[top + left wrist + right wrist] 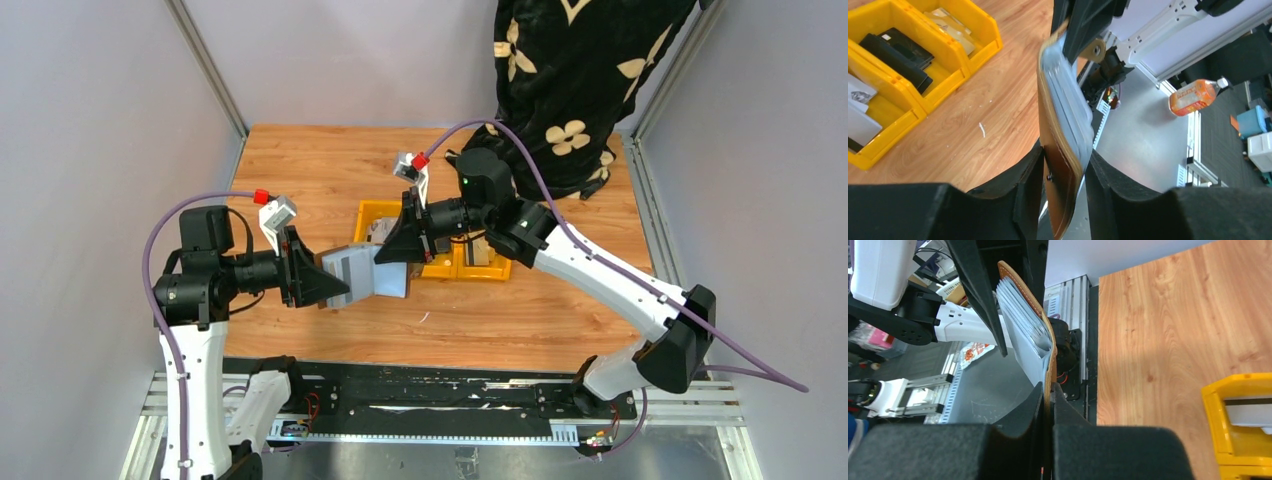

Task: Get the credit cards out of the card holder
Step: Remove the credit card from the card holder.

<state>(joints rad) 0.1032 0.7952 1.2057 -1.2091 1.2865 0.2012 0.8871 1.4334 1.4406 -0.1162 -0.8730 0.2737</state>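
Observation:
The brown leather card holder (pixel 375 275) hangs open above the table's front middle, its grey plastic sleeves (pixel 1023 325) fanned out between my two grippers. My left gripper (pixel 335 285) is partly open around the holder's left half: in the left wrist view the leather (pixel 1058 100) sits between both fingers of that gripper (pixel 1065 152). My right gripper (pixel 385 250) is shut on the thin leather edge (pixel 1050 355), which is pinched flat between the fingers of that gripper (pixel 1049 387). Loose credit cards lie in the yellow tray: black ones (pixel 898 52), a grey-white one (pixel 858 117) and pale ones (pixel 953 27).
The yellow three-compartment tray (pixel 370 212) stands on the wooden table just behind the grippers. A black flower-patterned cloth (pixel 570 80) hangs at the back right. Grey walls close in both sides. A metal rail (pixel 400 400) runs along the near edge. An orange bottle (pixel 1195 95) lies beyond the table.

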